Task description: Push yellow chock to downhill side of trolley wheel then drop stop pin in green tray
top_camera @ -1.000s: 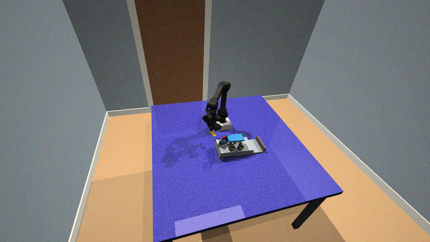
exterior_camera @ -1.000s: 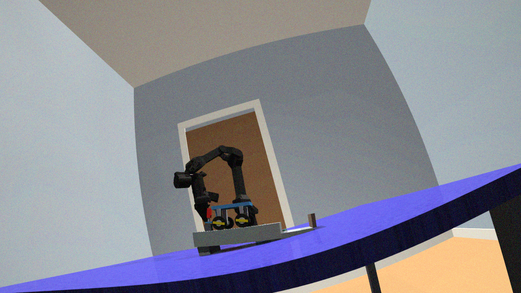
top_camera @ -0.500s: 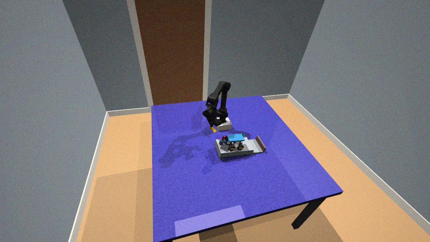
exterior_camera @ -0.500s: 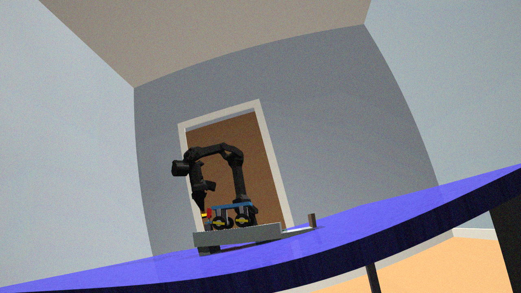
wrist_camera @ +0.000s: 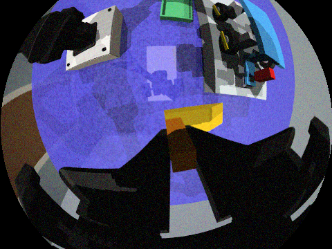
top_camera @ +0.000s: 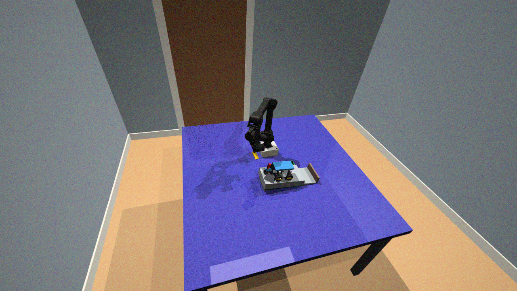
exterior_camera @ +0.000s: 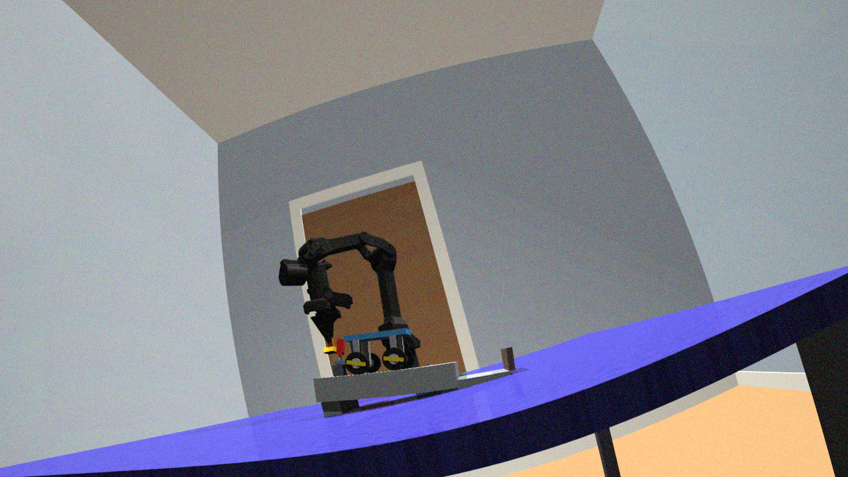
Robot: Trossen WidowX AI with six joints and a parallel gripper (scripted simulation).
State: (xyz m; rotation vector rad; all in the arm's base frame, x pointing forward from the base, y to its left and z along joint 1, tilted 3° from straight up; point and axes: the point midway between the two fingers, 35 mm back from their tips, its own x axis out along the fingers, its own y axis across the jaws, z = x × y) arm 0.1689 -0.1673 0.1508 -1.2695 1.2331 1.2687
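My gripper (wrist_camera: 176,132) is shut on the orange handle of the yellow chock (top_camera: 255,155) (exterior_camera: 329,350) (wrist_camera: 204,115). It holds the chock in the air beyond the ramp's uphill end. The chock's rubber base is not clearly visible. The trolley with a blue top (top_camera: 283,165) (exterior_camera: 377,334) (wrist_camera: 264,32) stands on the grey ramp (top_camera: 285,184) (exterior_camera: 388,383) (wrist_camera: 226,89). The red-headed stop pin (top_camera: 269,165) (exterior_camera: 340,346) (wrist_camera: 264,75) stands upright at the trolley's uphill end. The green tray (wrist_camera: 176,12) shows at the top of the wrist view; in the top view it is mostly hidden behind the trolley.
The arm's pale base block (top_camera: 270,153) (wrist_camera: 115,32) stands behind the ramp, with the tray between them farther downhill. A brown end board (top_camera: 313,173) (exterior_camera: 507,358) stands across the ramp's low end. The ramp's side wall runs beside the trolley's wheels.
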